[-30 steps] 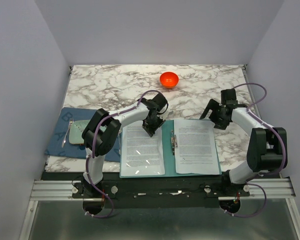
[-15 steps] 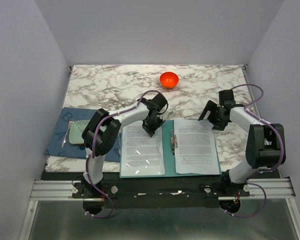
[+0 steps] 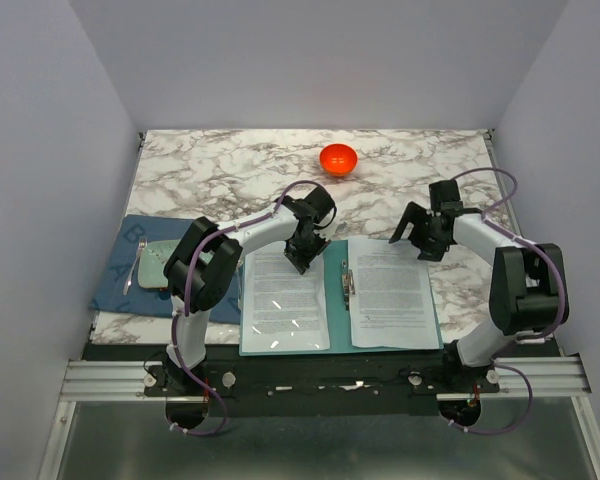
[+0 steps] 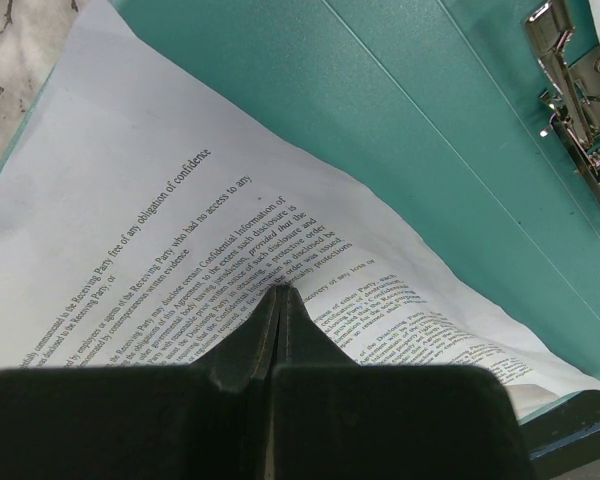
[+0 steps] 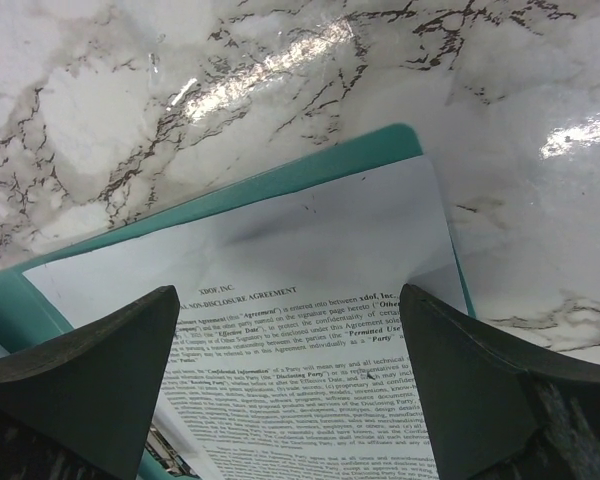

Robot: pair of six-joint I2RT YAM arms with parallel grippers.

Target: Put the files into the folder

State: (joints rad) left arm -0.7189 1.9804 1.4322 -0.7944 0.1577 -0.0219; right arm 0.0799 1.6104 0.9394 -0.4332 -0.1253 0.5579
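The teal folder (image 3: 335,300) lies open flat at the table's near edge, its metal clip (image 4: 575,110) on the spine. Files lie on both halves: a left sheet (image 3: 283,295) and a right sheet (image 3: 388,295). My left gripper (image 3: 302,262) is shut, its tip (image 4: 277,290) touching the left sheet (image 4: 180,200) near its far right corner, where the paper bows up off the teal cover (image 4: 380,120). My right gripper (image 3: 420,240) hangs open over the right sheet's far edge (image 5: 310,260). Nothing sits between its fingers (image 5: 100,360), and the folder corner (image 5: 230,195) shows beyond.
An orange-red bowl (image 3: 338,158) stands at the back middle of the marble table. A dark blue mat (image 3: 120,285) at the left carries a pale green tray (image 3: 165,265) and a thin utensil (image 3: 140,262). Grey walls close in on three sides.
My right arm has moved slightly left, its open gripper still near the right sheet's far corner. The left arm has stayed put.
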